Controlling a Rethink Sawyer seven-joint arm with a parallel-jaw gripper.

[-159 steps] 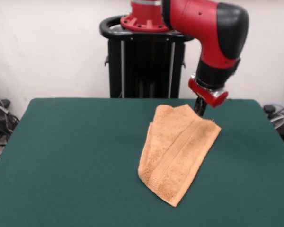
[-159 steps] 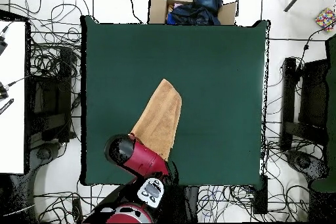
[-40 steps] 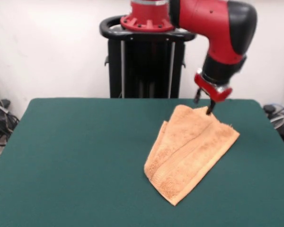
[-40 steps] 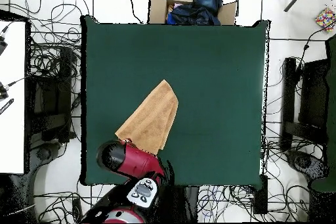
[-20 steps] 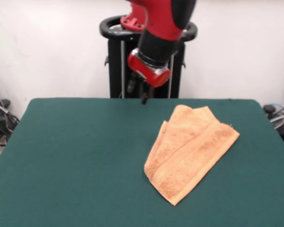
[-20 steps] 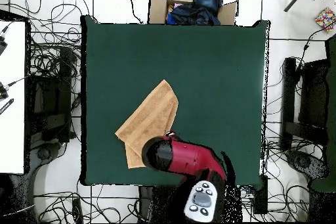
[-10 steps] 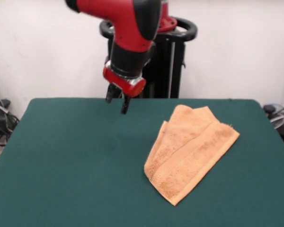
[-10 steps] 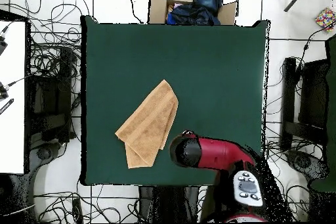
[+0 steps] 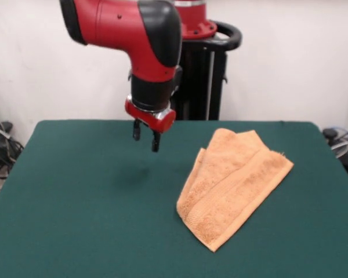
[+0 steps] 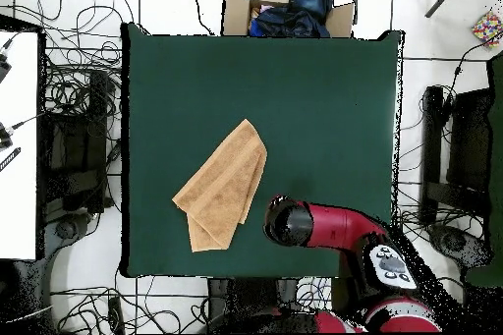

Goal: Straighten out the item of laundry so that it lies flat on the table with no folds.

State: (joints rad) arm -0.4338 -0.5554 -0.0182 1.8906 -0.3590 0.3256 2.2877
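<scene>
- The light orange terry-cloth hand towel (image 9: 232, 184) lies folded over itself on the dark green felt-covered tabletop (image 9: 87, 220), right of centre in the front view.
- The red and black arm's gripper (image 9: 146, 136) hangs above the tabletop, left of the towel and well apart from it, nearer the far edge.
- Behind the far edge stands the black pedestal (image 9: 188, 81).
- In the overhead view, a cardboard box of dark cloth (image 10: 288, 10) sits beyond the tabletop's top edge.

In the overhead view, the red arm (image 10: 329, 228) covers the gripper's fingers, so they cannot be seen there. The folded orange towel (image 9: 232, 185) hides its own lower layers and part of the green table (image 9: 81, 202) beneath. The front view cuts off the table's near edge and the arm's upper links.
</scene>
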